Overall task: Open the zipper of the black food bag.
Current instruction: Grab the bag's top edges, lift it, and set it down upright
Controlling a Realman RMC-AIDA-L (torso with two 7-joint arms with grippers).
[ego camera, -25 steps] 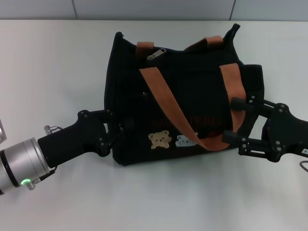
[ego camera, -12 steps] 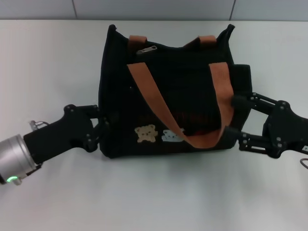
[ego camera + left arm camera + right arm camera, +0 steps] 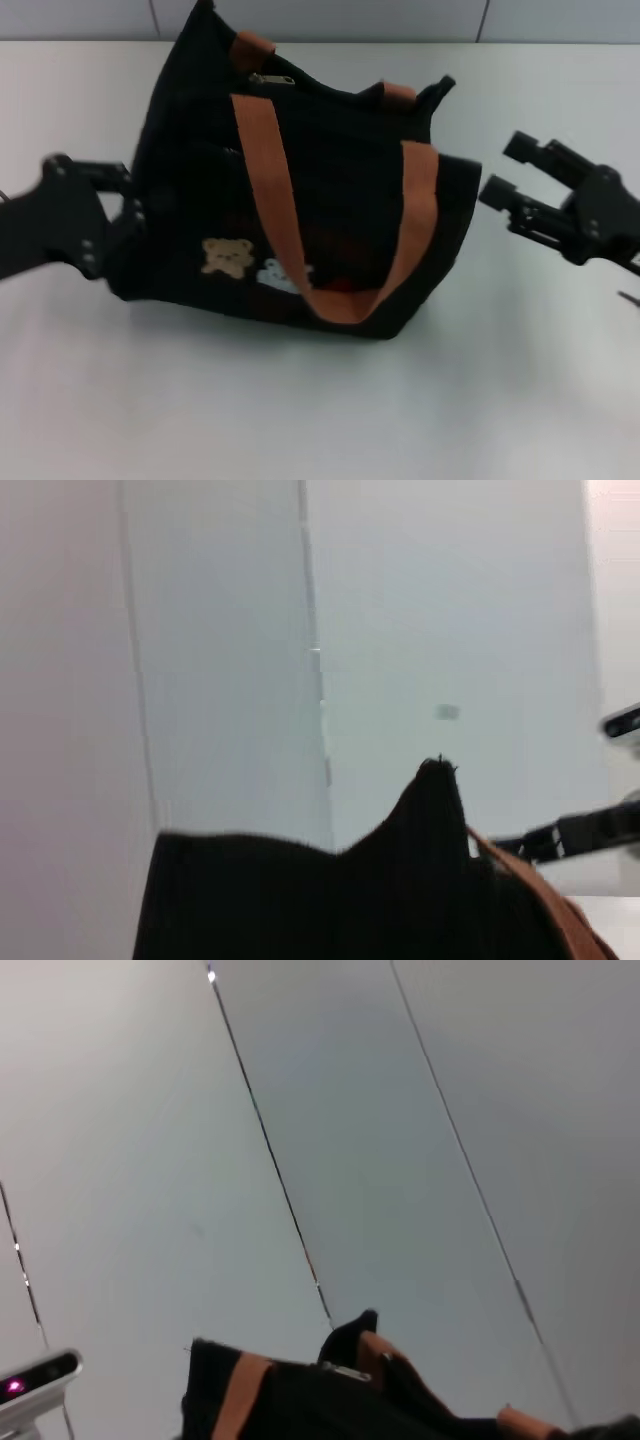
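A plain white counter [image 3: 320, 420] carries the black food bag [image 3: 330, 200], the only thing lying on it. The bag sits tilted near the counter's far edge, toward its left side, its brown-orange handle [image 3: 270, 190] draped down its front.

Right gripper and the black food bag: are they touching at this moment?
Apart. In the head view a strip of white table shows between the right gripper and the black food bag.

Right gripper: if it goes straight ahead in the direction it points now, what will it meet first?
Probably the black food bag. The open right gripper points toward the bag's right end across a bare strip of table; its height is unclear.
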